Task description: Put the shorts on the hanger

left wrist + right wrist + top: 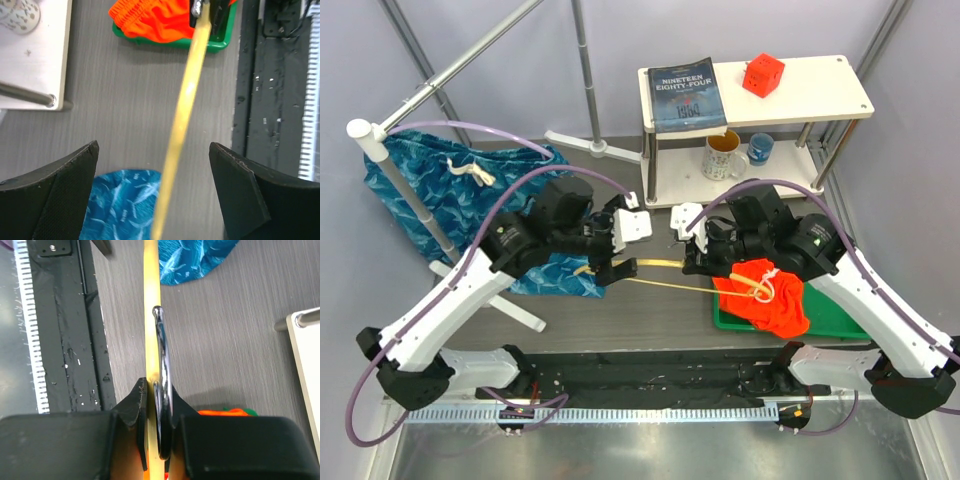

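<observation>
The right gripper [155, 395] is pinched on the hanger [151, 315] where its yellow bar meets the metal hook [163, 355]. The left gripper [153, 146] is spread, and the bar passes between its fingers without apparent contact. The shorts [770, 300] lie bunched on the green tray [845, 322] under the right arm, and the bar's end seems to reach them.

The hanger [151, 315] is a smooth yellow bar with slight sheen; its hook [162, 355] is polished, glossy metal. The shorts [772, 300] are matt orange-red cloth. The table [135, 85] has a matt grey wood-grain surface.
</observation>
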